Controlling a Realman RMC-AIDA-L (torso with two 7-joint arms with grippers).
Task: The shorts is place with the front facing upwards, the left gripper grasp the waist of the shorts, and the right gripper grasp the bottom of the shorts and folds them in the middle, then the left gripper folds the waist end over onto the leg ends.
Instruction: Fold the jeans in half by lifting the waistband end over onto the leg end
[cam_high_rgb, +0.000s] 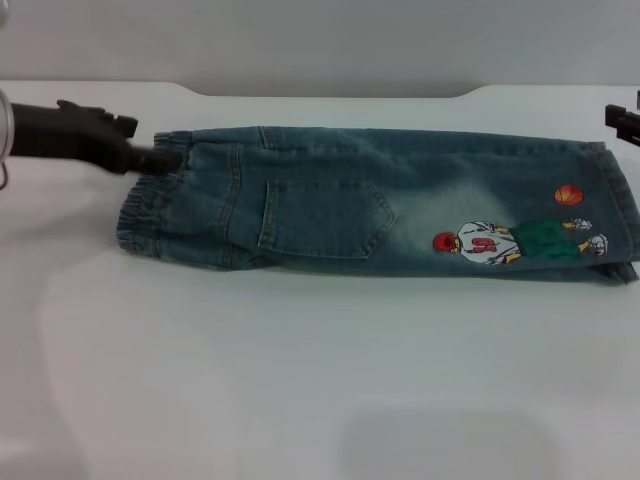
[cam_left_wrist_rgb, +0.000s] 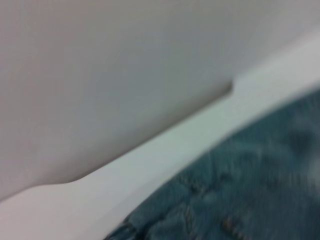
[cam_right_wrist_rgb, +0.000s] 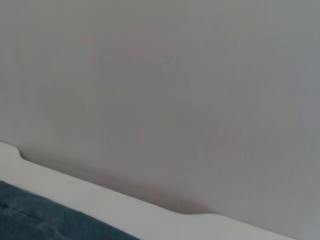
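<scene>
The shorts (cam_high_rgb: 380, 200) lie across the white table, folded lengthwise, with the back pocket and the cartoon print facing up. The ruffled waist (cam_high_rgb: 150, 215) is at the left end, and the hemmed leg ends (cam_high_rgb: 615, 200) are at the right end. My left gripper (cam_high_rgb: 168, 159) reaches in from the left and is over the far corner of the waist. Denim of the shorts (cam_left_wrist_rgb: 240, 190) fills the left wrist view's lower corner. Only a bit of my right gripper (cam_high_rgb: 622, 120) shows at the right edge, just beyond the leg ends and off the cloth.
The white table (cam_high_rgb: 300, 380) spreads wide in front of the shorts. Its back edge (cam_high_rgb: 330, 95) has a raised step and meets a grey wall. A strip of denim from the shorts (cam_right_wrist_rgb: 40, 220) shows in the right wrist view.
</scene>
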